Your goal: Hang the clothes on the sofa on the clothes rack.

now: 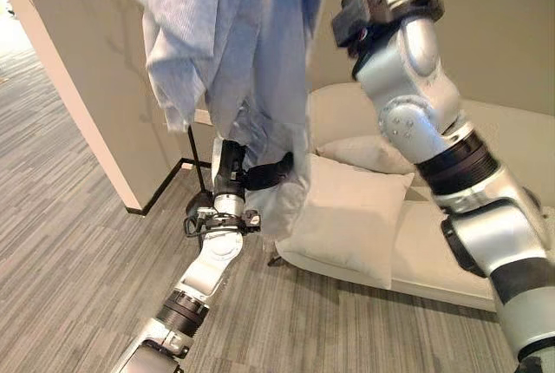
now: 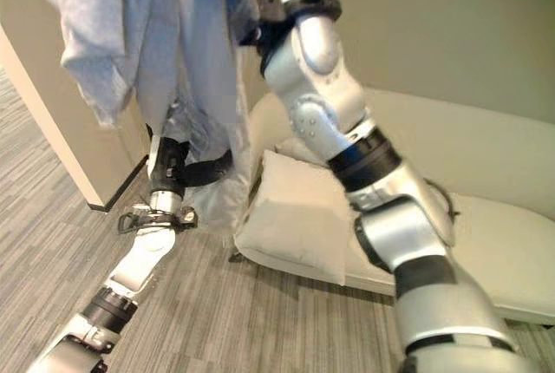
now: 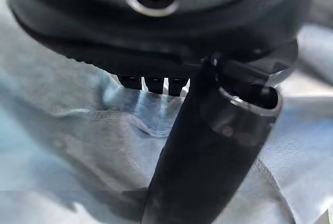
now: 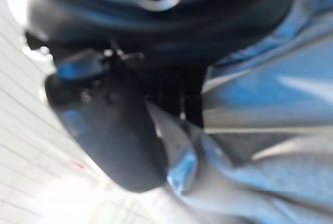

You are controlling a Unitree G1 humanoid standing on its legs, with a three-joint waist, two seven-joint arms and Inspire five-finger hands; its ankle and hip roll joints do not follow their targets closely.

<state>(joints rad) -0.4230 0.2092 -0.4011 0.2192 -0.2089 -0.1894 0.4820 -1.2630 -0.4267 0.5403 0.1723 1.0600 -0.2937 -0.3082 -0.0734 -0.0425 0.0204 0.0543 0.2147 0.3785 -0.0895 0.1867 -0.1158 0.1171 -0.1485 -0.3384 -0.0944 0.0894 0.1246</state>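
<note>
A light blue shirt (image 1: 251, 52) hangs in the air in front of the sofa, its hem down near the cushions. My right arm reaches up past the picture's top; in the right wrist view my right hand (image 4: 112, 130) has its thumb and fingers closed on a fold of the blue cloth (image 4: 260, 104). My left hand (image 1: 231, 167) is at the shirt's lower edge. Its thumb (image 3: 208, 151) lies across the front of the cloth while its fingers (image 3: 156, 84) are still spread, not yet pinching the fabric.
A cream sofa (image 1: 512, 143) with two pale cushions (image 1: 351, 217) stands right behind the shirt. A beige pillar (image 1: 95, 87) rises on the left, with a thin black pole (image 1: 198, 160) beside its foot. Grey plank floor (image 1: 69, 243) lies open to the left.
</note>
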